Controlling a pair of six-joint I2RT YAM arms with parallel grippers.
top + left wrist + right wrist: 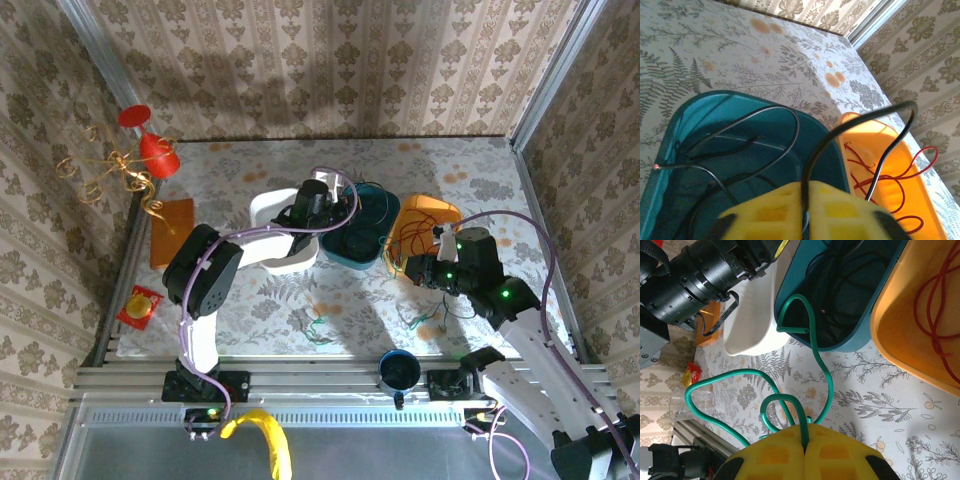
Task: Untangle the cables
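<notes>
My left gripper (pixel 807 205) hangs over the teal bin (pixel 685 120), shut on a black cable (pixel 860 120) that arches up from between the yellow fingers and drops toward the orange bin (pixel 875 135). More black cable (pixel 765 165) lies coiled inside the teal bin. Red cable (pixel 900 175) lies in the orange bin. My right gripper (pixel 804 445) is shut on a green cable (pixel 820 365) that loops above the table, one end reaching the teal bin's rim (pixel 790 305). In the top view the left gripper (pixel 343 213) is above the teal bin and the right gripper (pixel 400 266) is just in front of the orange bin (pixel 425 212).
A white bin (pixel 278 225) stands left of the teal one, under the left arm's wrist (pixel 700 275). Thin green wires (pixel 320 325) lie on the patterned cloth near the front. A dark blue cup (pixel 400 370) sits at the near edge. Red and orange items (pixel 150 150) line the left side.
</notes>
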